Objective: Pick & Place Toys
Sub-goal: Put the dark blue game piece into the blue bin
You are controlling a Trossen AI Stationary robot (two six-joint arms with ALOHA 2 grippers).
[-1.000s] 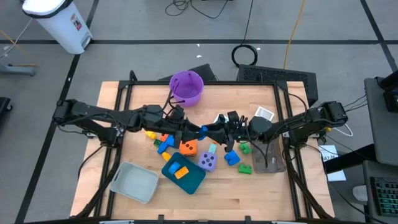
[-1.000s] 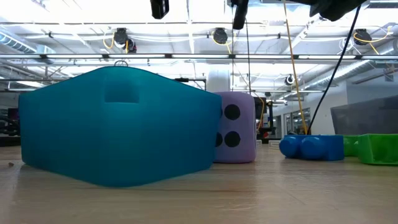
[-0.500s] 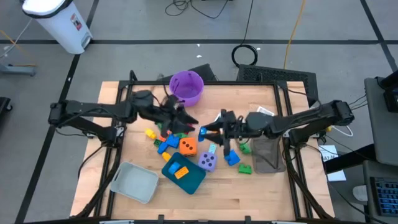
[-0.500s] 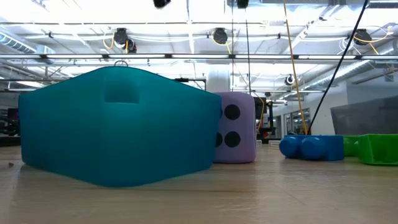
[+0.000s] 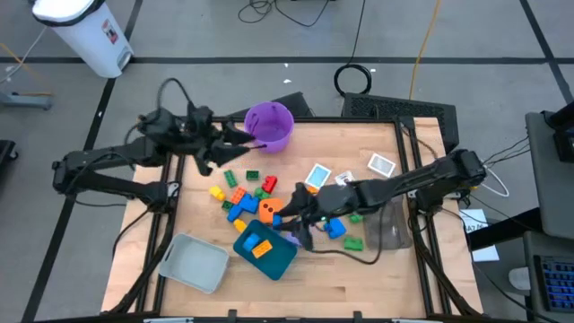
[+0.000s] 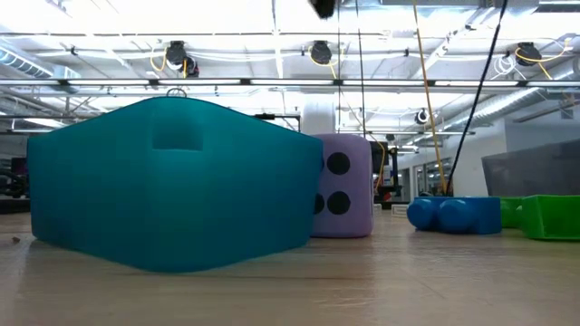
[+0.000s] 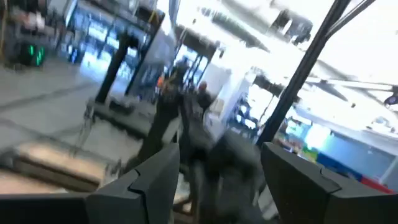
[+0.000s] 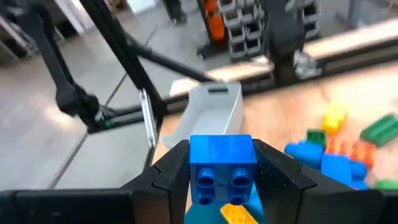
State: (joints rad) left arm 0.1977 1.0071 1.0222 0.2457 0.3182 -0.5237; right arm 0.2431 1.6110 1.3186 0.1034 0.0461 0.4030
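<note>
Right claw point(image 8: 221, 171) is stretched well above the tabletop point(image 5: 359, 278), above the teal tray point(image 5: 266, 250), and is clenched on a blue brick point(image 8: 221, 167). An orange brick point(image 5: 261, 248) and a blue one lie in that tray. The grey tray point(image 5: 195, 262) lies beside it, near the front edge. Loose bricks point(image 5: 240, 199), the orange die point(image 5: 271, 211) and the purple die point(image 6: 343, 196) are scattered mid-tabletop. Farther back, the left claw point(image 5: 240, 135) is raised by the purple bucket point(image 5: 270, 126), fingers point(image 7: 149, 180) parted, nothing gripped.
</note>
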